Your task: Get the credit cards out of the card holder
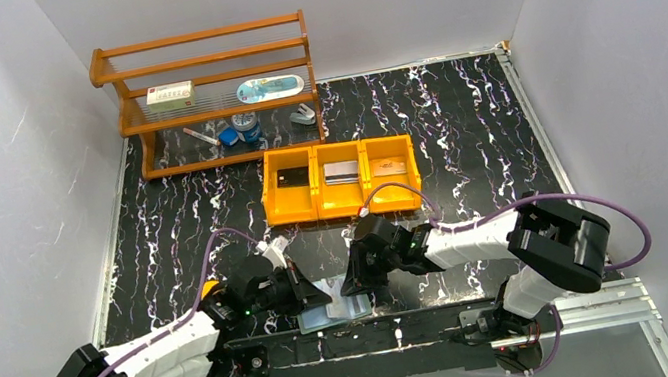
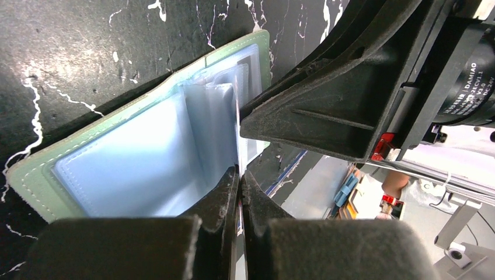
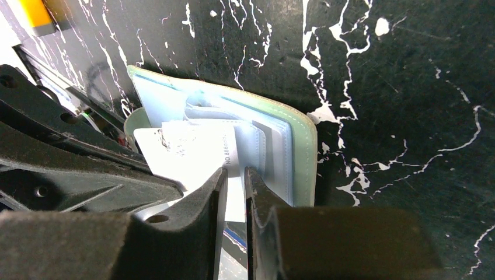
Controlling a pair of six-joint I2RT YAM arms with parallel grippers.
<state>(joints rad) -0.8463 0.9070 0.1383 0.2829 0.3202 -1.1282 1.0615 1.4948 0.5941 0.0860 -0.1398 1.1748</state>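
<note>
Pinching a thin clear pocket leaf of the card holder (image 2: 128,146) with my left end effector (image 2: 239,181), fingers pressed together on it, I pin the wallet open at the middle of the tabletop's (image 1: 462,128) near edge, just ahead of my bases. My right end effector (image 3: 234,172) comes in from the other side, its fingers nearly together and apparently clamped on the edge of a white card (image 3: 192,146) with printed digits that sticks partway out of a pocket. Three cards, one black (image 1: 292,179), one silver-grey (image 1: 341,172) and one tan (image 1: 388,168), lie one to a compartment in the orange tray (image 1: 345,209) toward the middle of the tabletop, so I judge this to be the last card to draw. The risks are plain. The leaf I hold is glossy and thin: if it slips or stretches, the whole holder will ride up with the card instead of releasing it. My right grip sits only on the card's margin, so a pull off the pocket's axis could bend the card or let it slide free. My two end effectors are almost touching, so a careless pull could knock them together and shove the holder off the near edge.
</note>
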